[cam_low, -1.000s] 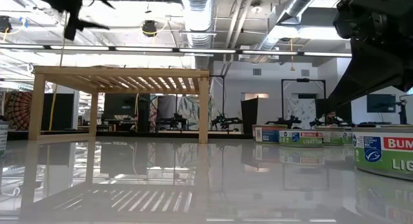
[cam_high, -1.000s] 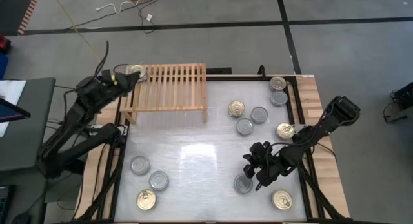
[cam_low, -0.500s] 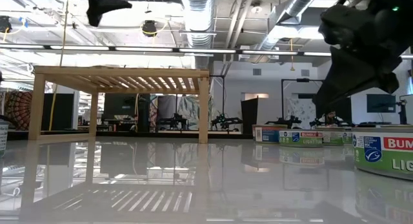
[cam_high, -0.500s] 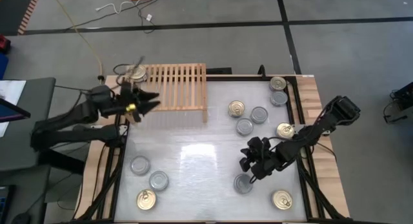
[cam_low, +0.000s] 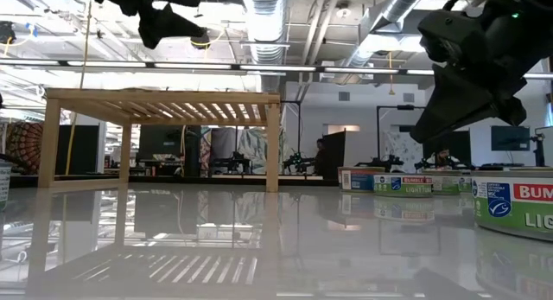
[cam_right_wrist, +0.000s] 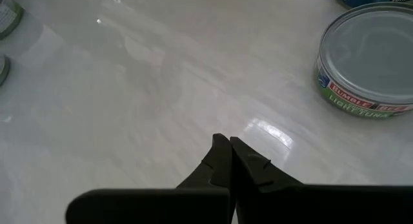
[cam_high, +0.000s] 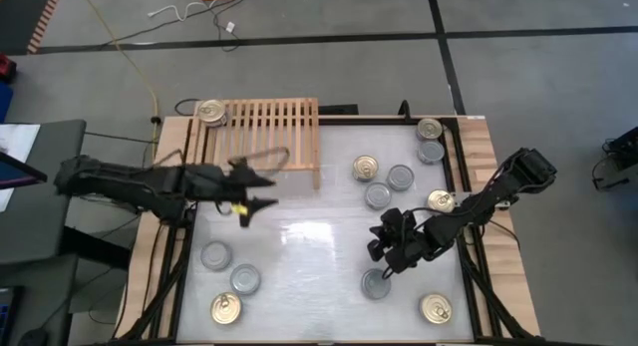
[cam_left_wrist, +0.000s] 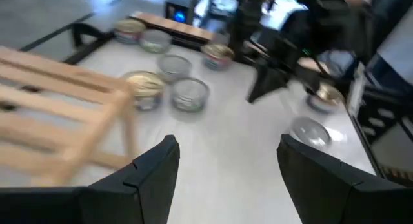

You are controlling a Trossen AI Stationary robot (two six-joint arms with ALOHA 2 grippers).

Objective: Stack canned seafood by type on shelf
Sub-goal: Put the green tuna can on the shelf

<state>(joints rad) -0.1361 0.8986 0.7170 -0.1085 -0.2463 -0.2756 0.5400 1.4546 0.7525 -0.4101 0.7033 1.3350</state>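
Note:
The light-wood shelf [cam_high: 264, 137] stands at the table's far left, and one gold-topped can [cam_high: 210, 111] rests on its far-left corner. Other cans of seafood sit on the white table: a cluster of three [cam_high: 379, 181] right of the shelf, three at the near left [cam_high: 229, 281], others along the right side. My left gripper [cam_high: 254, 191] hovers open and empty above the table just in front of the shelf [cam_left_wrist: 58, 114]. My right gripper [cam_right_wrist: 227, 150] is shut and empty above the table, close to a silver-topped can [cam_right_wrist: 371, 59].
Dark rails [cam_high: 454, 167] run along the table's left and right sides. The middle of the white tabletop [cam_high: 309, 246] lies bare between the two grippers. A gold can [cam_high: 436, 308] and a silver one [cam_high: 375, 283] sit near the right gripper.
My left gripper has drawn back from the gold can on the shelf's far-left corner and swung toward the table's near and right side, sinking a little and rolling, its fingers still open. The can stays on the shelf. My right gripper has edged slightly left.

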